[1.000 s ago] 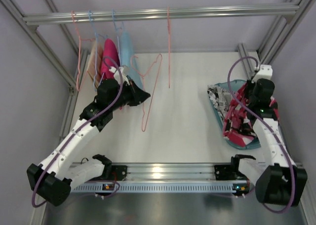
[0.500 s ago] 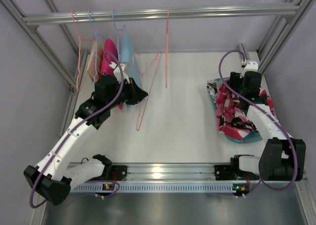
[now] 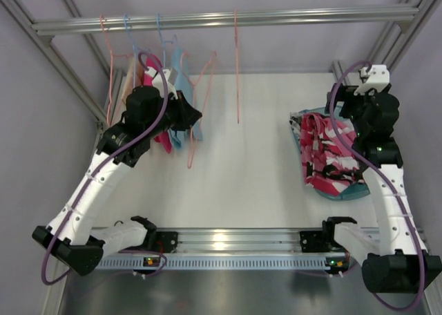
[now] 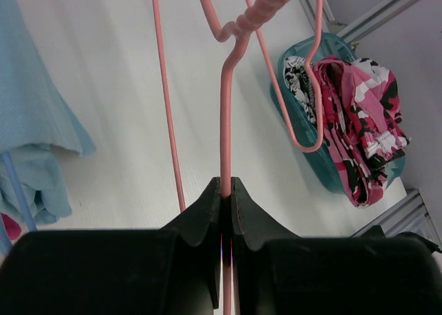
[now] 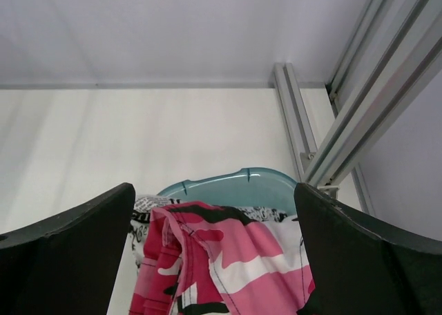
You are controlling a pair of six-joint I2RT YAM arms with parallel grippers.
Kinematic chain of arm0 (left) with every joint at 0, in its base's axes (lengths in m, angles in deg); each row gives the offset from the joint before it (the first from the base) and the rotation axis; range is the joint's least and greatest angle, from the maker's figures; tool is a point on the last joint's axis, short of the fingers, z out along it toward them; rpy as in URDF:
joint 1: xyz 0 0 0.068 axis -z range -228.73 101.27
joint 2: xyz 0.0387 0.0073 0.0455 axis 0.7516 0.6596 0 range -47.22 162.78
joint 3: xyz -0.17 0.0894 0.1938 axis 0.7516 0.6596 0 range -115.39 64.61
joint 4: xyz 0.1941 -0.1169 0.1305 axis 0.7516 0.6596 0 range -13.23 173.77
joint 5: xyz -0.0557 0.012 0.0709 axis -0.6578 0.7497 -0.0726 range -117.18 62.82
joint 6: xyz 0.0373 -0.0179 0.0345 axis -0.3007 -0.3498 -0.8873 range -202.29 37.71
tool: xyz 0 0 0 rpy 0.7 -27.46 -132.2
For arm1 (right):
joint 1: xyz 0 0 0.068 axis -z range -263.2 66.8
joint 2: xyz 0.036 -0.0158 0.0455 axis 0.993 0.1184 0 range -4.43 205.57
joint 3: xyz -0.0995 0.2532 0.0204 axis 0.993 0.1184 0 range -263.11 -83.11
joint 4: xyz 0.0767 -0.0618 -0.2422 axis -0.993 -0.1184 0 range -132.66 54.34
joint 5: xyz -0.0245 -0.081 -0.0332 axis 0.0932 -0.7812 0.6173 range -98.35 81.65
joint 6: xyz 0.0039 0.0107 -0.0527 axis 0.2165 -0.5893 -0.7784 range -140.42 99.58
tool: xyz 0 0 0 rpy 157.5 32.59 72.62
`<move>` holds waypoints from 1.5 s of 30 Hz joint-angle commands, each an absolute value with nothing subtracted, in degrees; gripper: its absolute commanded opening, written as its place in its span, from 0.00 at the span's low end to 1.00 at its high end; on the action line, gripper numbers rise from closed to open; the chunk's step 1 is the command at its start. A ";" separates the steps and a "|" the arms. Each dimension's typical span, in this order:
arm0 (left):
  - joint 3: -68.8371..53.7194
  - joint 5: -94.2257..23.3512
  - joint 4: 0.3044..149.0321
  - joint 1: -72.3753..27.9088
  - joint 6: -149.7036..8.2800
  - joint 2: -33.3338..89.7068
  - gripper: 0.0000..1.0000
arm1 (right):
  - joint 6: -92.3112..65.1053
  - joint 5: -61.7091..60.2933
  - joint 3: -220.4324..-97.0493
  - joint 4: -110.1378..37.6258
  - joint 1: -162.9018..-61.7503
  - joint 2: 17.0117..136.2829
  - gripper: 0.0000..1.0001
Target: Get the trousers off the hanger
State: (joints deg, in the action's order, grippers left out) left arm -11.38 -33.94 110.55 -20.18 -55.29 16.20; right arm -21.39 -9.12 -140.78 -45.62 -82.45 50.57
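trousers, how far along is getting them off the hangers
Done: the pink-red trousers lie in the teal basket with a black-and-white pair, and the right tool hangs open and empty above them. In hand: the left tool is shut on a bare pink hanger. Left: probably just parking that hanger; the rail holds a light-blue garment and others, none patterned like the trousers.

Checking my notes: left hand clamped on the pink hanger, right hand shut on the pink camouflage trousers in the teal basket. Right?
Not quite: the right hand is open, spread wide above the pink camouflage trousers in the teal basket, as the right wrist view shows. The left hand is indeed clamped on the pink hanger.
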 commanded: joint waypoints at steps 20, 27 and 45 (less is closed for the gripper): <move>-42.69 -24.45 119.57 -19.82 -62.25 35.12 0.00 | -17.17 -5.36 -146.83 -52.18 -82.76 49.18 0.99; -50.52 -23.92 120.19 -19.73 -62.34 41.90 0.00 | -16.37 -5.27 -146.56 -52.45 -82.76 48.66 0.99; -58.35 -23.31 120.10 -19.82 -63.04 53.23 0.00 | -16.55 -4.66 -144.37 -52.54 -82.76 47.07 0.99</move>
